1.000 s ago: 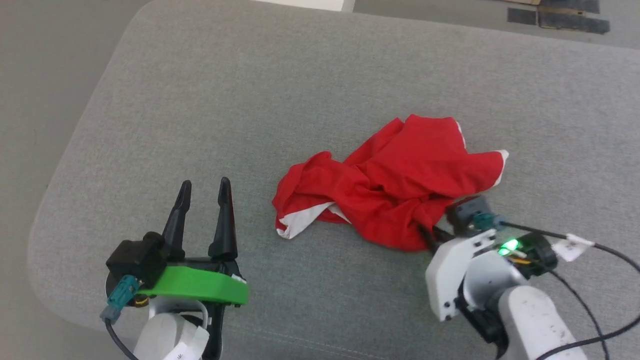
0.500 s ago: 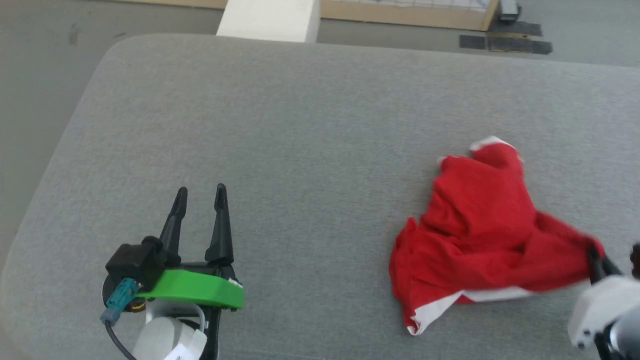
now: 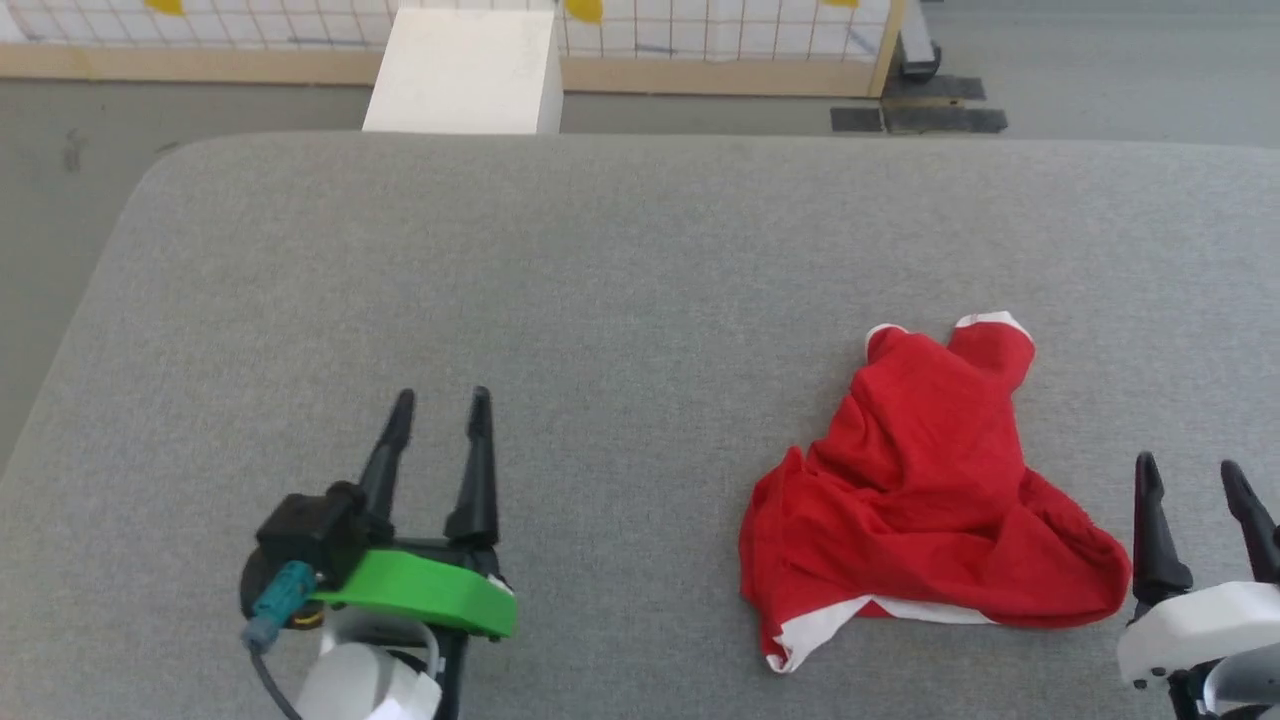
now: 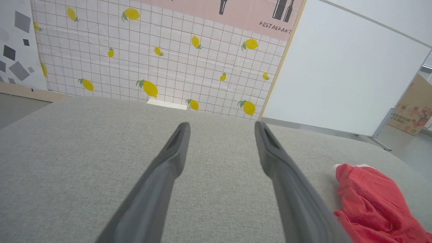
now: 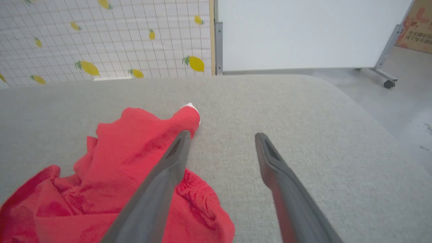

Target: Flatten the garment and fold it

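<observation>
Two grippers low in the head view, both spread wide and holding nothing: left gripper (image 3: pixel 441 395) at lower left, right gripper (image 3: pixel 1187 462) at lower right. Between them but far over to the right, the garment (image 3: pixel 920 510), crumpled in a red heap with white trim at its top corners and lower left edge. Just beside the right gripper's inner finger; well apart from the left one. Underneath, a grey fabric-covered surface (image 3: pixel 640 280) with rounded far corners. Beyond its far edge, a white box (image 3: pixel 465 70), a lemon-patterned wall panel (image 3: pixel 700 20) and dark patches (image 3: pixel 920 118) on the floor. Plenty of bare grey across the left half and far side.

Along the left gripper (image 4: pixel 221 126) in the left wrist view: fingers parted over bare surface (image 4: pixel 84 152), garment (image 4: pixel 371 199) off at the lower right, apart from them. Ahead, lemon panel (image 4: pixel 152 50), whiteboard (image 4: pixel 337 67), cardboard box (image 4: pixel 415 108).

Along the right gripper (image 5: pixel 222 134) in the right wrist view: fingers wide, nothing between them but grey surface (image 5: pixel 287 108) and, at the lower left, some red cloth. Garment (image 5: pixel 118 168) spread to the left, passing behind the left finger; contact impossible to tell. Rounded table edge to the right, then floor, whiteboard (image 5: pixel 303 30) and its castor (image 5: pixel 388 83).
</observation>
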`<state>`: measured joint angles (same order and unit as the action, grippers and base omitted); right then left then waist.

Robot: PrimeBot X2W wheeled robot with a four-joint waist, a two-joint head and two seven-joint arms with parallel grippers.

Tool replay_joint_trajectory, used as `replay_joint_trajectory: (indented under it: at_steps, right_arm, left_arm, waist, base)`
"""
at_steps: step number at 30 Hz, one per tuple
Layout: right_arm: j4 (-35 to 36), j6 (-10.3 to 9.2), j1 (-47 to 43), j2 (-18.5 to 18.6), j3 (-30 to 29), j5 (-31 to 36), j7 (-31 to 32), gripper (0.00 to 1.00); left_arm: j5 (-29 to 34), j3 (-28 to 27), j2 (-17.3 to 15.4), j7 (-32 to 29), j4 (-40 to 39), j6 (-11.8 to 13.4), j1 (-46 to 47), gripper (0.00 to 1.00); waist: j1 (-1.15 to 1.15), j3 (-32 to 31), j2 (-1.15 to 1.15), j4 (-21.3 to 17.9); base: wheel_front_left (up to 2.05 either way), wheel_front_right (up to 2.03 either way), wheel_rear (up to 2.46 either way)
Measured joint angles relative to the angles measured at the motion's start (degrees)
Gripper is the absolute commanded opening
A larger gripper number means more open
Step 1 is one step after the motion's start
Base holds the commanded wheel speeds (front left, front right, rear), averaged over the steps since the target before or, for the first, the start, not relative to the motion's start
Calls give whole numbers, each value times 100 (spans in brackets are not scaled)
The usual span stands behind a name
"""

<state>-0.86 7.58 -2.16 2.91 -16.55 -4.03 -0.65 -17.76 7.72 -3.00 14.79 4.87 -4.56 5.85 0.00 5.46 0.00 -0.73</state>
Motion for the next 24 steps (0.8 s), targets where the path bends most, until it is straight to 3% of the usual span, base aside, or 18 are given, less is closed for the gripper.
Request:
replay_joint_trajectory:
  at_steps: [4,12,17,24]
  right_arm:
    - [-37,0,-1,0,163,3,-545,100]
    - [-188,0,-22,-4,459,-40,-650,100]
    - [-231,0,-18,-2,636,-123,-701,100]
    - [-318,0,4,-2,698,-247,-771,100]
  left_arm:
    - [-138,571,-3,1,165,-74,24,100]
    - [-621,2524,15,-177,1168,-73,732,100]
    - [-947,3228,25,-951,1848,359,1258,100]
    - [-972,3512,7,-2329,2724,1065,1829,100]
  waist:
    - [0,-88,0,-111]
    - [0,-143,0,-389]
    - [0,-96,0,-630]
    - [0,100,0,-926]
  base:
    - [0,0,0]
    - [0,0,0]
    - [0,0,0]
    - [0,0,0]
